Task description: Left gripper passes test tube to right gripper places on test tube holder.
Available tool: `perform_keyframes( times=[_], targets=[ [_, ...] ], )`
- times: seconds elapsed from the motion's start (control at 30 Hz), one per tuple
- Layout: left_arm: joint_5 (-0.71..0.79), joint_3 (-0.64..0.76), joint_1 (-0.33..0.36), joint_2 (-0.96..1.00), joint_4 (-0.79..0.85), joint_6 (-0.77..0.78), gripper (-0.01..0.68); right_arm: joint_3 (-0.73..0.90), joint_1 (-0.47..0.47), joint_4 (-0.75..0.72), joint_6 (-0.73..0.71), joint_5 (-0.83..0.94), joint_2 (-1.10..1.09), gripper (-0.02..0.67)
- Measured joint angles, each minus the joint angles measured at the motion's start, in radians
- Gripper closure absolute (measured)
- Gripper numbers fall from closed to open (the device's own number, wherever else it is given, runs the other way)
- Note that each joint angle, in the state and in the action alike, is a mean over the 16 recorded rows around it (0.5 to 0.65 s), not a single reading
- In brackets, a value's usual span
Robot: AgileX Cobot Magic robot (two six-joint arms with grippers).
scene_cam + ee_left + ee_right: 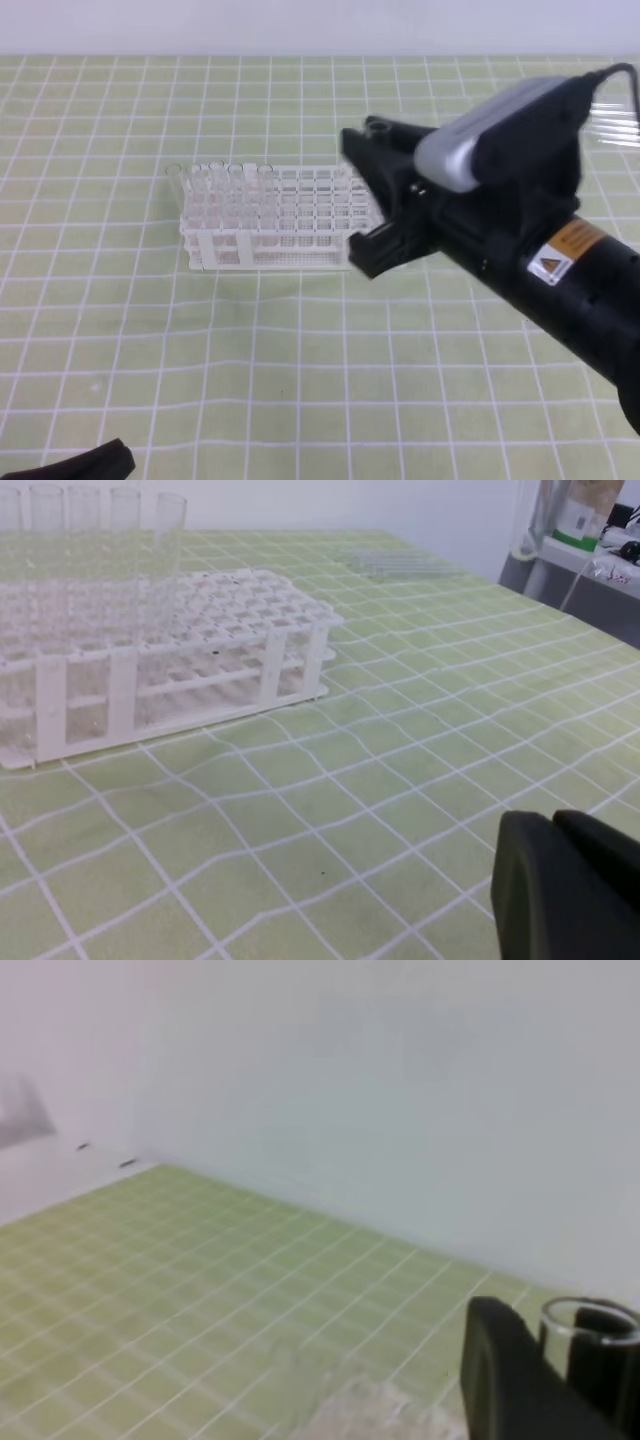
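The white test tube holder [270,215] stands mid-table and also shows in the left wrist view [210,630]. My right gripper [375,200] hovers over the rack's right end. In the right wrist view the right gripper [565,1365] is shut on the test tube [590,1322], whose open rim shows between the black fingers [500,1370]. In the high view the claw hides the tube's glass. My left gripper [90,465] sits low at the near left edge, well away from the rack. Its fingers [560,890] are pressed together with nothing between them.
Several other clear tubes [215,180] stand in the rack's left columns [100,540]. More spare tubes [400,560] lie on the green gridded mat at the far right [615,125]. A white wall runs behind the table.
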Motion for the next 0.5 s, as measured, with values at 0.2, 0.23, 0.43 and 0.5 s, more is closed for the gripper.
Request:
perform_keyframes(
  times=[0.2,0.23,0.43,0.5],
  targets=[
    [-0.001,0.002,0.000,0.000,0.000,0.000,0.675,-0.001,-0.012,-0.004,-0.007,-0.152,0.071,0.550],
    [0.000,0.001,0.000,0.000,0.000,0.000,0.675,-0.007,-0.015,-0.004,-0.007,-0.177,0.089,0.550],
    [0.001,0.000,0.000,0.000,0.000,0.000,0.675,-0.085,-0.044,-0.020,0.000,-0.282,0.226,0.550],
    [0.001,0.000,0.000,0.000,0.000,0.000,0.675,-0.127,-0.060,-0.039,0.013,-0.289,0.278,0.550]
  ],
)
